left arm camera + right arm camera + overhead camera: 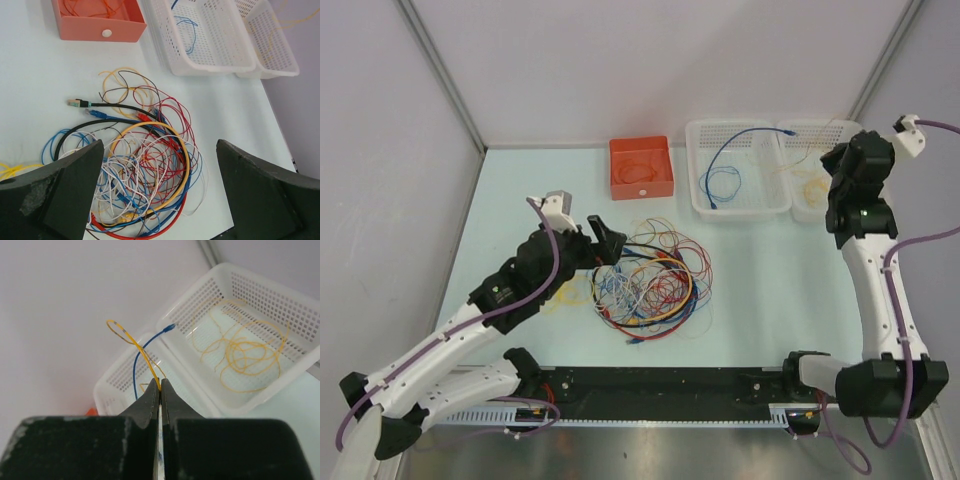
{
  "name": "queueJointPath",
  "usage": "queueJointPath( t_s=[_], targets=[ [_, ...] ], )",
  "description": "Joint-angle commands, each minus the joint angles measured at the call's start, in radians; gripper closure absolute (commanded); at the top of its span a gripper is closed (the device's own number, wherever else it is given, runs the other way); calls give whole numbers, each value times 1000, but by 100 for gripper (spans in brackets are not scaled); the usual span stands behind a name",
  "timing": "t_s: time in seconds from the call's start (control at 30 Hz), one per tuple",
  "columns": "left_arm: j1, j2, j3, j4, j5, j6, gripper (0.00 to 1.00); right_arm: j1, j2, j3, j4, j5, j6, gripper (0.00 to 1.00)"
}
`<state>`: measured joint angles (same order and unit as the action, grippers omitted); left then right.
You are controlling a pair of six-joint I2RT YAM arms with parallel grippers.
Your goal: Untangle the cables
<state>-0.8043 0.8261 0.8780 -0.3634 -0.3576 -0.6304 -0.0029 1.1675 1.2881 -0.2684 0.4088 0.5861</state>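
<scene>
Cable tangle (650, 282) lies mid-surface (770, 270), loops of many colours overlapping. Left jaws wide open and empty, at the tangle's 10 to 11 o'clock edge. Right jaws closed, pinching one yellow cable (131, 340) above the white basket (280, 380) at the surface's 2 o'clock.

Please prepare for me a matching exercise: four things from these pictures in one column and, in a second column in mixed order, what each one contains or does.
1. left tool
2. right tool
3. orange box
4. white basket beside the orange box

A. contains a blue cable
B. shut on a thin yellow cable
C. contains orange cable
D. open, pointed at the cable tangle

Pairs: 1-D, 2-B, 3-C, 4-A
</scene>
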Motion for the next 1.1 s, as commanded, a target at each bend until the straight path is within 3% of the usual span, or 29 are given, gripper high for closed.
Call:
queueJointPath(
  t_s=[0.0,0.33,0.53,0.57,0.63,0.67,0.73,0.77,0.97,1.07],
  targets=[
    [5,5,-40,6,35,-52,0,-116,107,43,153,-4,159,100],
    [7,-13,-168,61,46,-72,0,-258,357,145,209,45,215,100],
    [13,48,-160,63,32,-43,1,-269,451,171,216,64,139,100],
    [14,57,-157,63,34,-43,0,-269,458,175,203,79,138,94],
    [16,80,-148,57,34,-43,0,-272,478,198,186,91,139,51],
    [14,85,-146,54,37,-46,0,-272,491,207,169,88,135,24],
    [16,99,-139,46,43,-48,0,-269,485,209,173,62,159,4],
    [16,102,-139,44,43,-49,0,-257,468,209,191,42,168,0],
    [16,99,-119,32,45,-63,1,-108,387,220,238,-39,236,0],
    [16,81,-108,14,52,-72,1,38,341,200,224,-142,190,0]
  ],
)
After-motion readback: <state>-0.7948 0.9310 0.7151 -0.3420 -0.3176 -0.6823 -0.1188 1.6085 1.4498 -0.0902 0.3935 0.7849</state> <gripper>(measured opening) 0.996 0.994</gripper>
